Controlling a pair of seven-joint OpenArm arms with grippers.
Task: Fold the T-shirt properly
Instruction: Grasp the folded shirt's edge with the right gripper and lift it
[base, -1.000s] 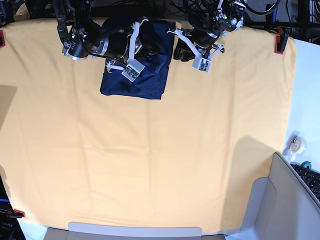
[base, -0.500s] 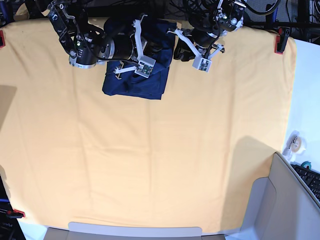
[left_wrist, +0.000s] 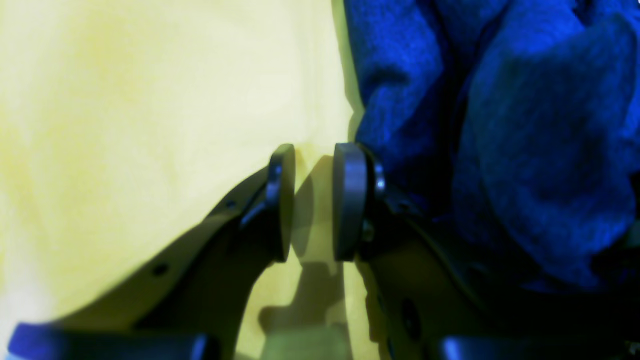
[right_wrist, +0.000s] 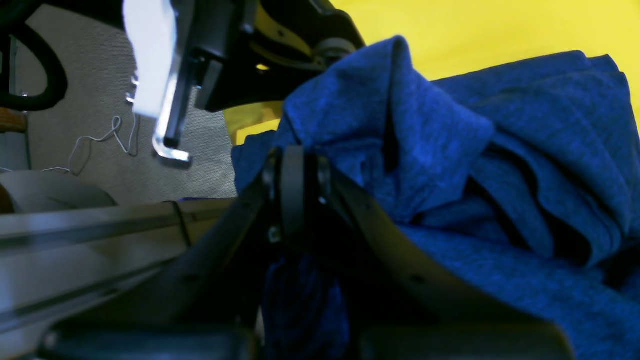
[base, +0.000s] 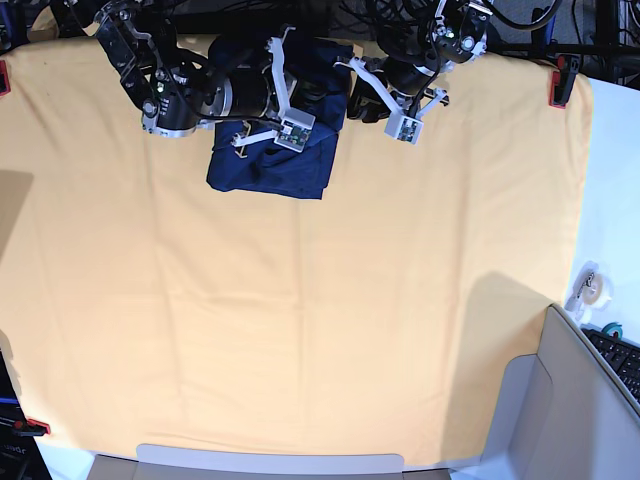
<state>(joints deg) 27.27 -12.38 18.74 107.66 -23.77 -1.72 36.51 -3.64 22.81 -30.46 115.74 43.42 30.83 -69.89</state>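
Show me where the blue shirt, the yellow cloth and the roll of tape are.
T-shirt (base: 290, 175): base view, its flat lower part.
Yellow cloth (base: 300, 330): base view, bare middle.
Roll of tape (base: 590, 285): base view, its side.

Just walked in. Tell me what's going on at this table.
A two-armed robot is folding a navy T-shirt bunched at the far edge of a yellow-orange table cloth. The right gripper is shut on the T-shirt's fabric. The left gripper stands open just beside the T-shirt, holding nothing. The folding isn't finished.
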